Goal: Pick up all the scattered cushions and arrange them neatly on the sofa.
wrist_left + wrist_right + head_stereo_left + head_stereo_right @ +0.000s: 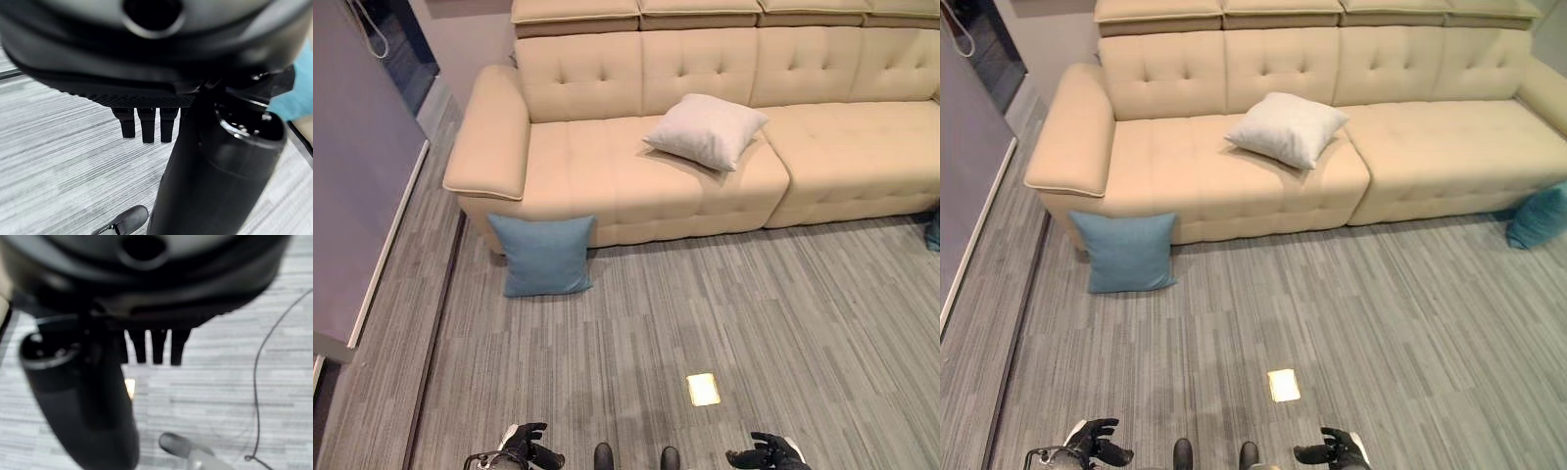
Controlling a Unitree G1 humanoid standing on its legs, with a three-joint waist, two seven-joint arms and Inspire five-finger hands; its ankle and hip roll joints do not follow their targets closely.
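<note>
A beige sofa [597, 171] runs across the far side. On its seat a white cushion [705, 129] lies tilted. A blue cushion [546, 255] stands on the floor and leans against the sofa's front below the left armrest. A teal cushion [1538, 217] rests on the floor by the sofa's right end. My left hand [530, 446] and right hand [769, 453] hang low at the near edge, far from all cushions. Both are open and hold nothing. Straight fingers [146, 128] show over bare carpet in the left wrist view, and the right wrist view has straight fingers [155, 348] too.
Grey striped carpet covers the floor between me and the sofa. A small brass floor plate is set in it near my feet. A grey-purple wall panel [357, 176] stands along the left, with a dark floor strip [440, 333] beside it.
</note>
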